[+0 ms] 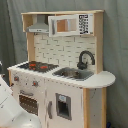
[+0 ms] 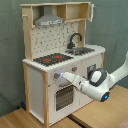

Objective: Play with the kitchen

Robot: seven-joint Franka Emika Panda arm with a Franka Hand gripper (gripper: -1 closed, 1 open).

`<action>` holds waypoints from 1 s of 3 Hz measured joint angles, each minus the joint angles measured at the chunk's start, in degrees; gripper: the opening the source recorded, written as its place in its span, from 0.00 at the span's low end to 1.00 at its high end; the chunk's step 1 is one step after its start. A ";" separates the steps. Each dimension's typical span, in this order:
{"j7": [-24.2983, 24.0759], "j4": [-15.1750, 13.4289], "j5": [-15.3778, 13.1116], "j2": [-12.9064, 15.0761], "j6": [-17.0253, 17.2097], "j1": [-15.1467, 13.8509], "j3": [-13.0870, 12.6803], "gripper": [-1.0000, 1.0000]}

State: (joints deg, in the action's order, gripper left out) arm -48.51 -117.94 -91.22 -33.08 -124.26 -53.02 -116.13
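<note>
Toy kitchen (image 2: pixel 60 60) standing on a wooden surface (image 2: pixel 20 120). Claw (image 2: pixel 63 76) reaches its front panel by a knob (image 2: pixel 56 76); finger spread cannot be told. No writing is legible.

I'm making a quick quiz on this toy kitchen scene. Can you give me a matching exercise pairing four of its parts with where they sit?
Column 1:
1. hob
2. faucet
3. hood
4. robot arm

Column 2:
A. at the top, under the upper shelf
B. on the counter, at the second exterior view's left
C. in front of the kitchen, reaching toward the knob panel
D. standing behind the sink

Pairs: 1-B, 2-D, 3-A, 4-C
</note>
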 joint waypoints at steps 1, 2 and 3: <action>5.63 0.00 -0.03 0.02 1.46 1.27 0.04 1.00; 10.17 -0.03 -0.03 0.81 5.81 3.69 0.62 1.00; 14.63 -0.27 -0.03 2.36 9.72 6.06 1.10 1.00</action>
State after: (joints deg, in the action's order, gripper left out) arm -33.87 -118.20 -91.25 -30.71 -114.54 -46.97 -115.03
